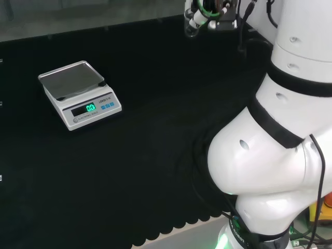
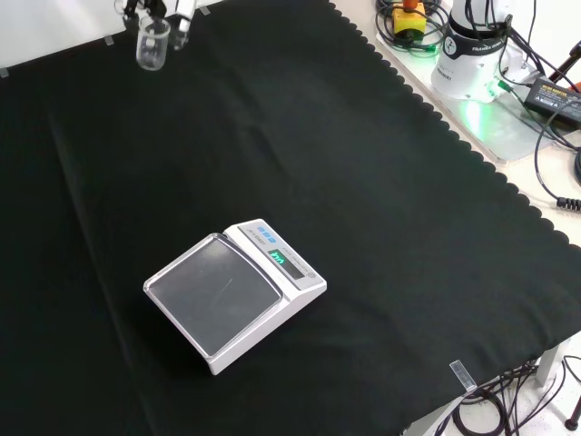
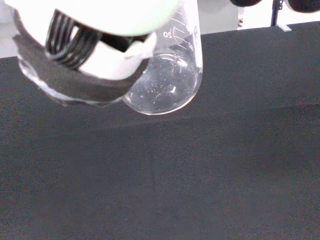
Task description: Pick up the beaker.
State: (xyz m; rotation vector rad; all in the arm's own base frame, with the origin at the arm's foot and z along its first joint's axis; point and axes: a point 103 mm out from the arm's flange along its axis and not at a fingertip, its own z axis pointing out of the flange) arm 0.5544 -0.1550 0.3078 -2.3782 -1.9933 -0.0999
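The tabletop [image 2: 381, 272], draped in black cloth, carries a digital scale [image 2: 234, 292] near its middle in the front view, its pan bare and its display lit. Well apart from the scale, at the far left corner of the cloth in the front view, the hand [image 2: 154, 11] hangs at the top edge with a small clear beaker [image 2: 152, 44] below it. In the head view the same pair sits at the top, just left of the arm's white links, the beaker [image 1: 191, 30] under the hand [image 1: 199, 16]. In the wrist view the fingers [image 3: 100, 55] are curled around the beaker [image 3: 167, 75] and grasping it, its round base clear of the cloth, so it looks lifted already. The beaker seems empty, though that is hard to be sure of with clear glass. The risk from here is the smooth wall slipping between the fingers if the arm jerks or tilts, dropping the glass onto the cloth.
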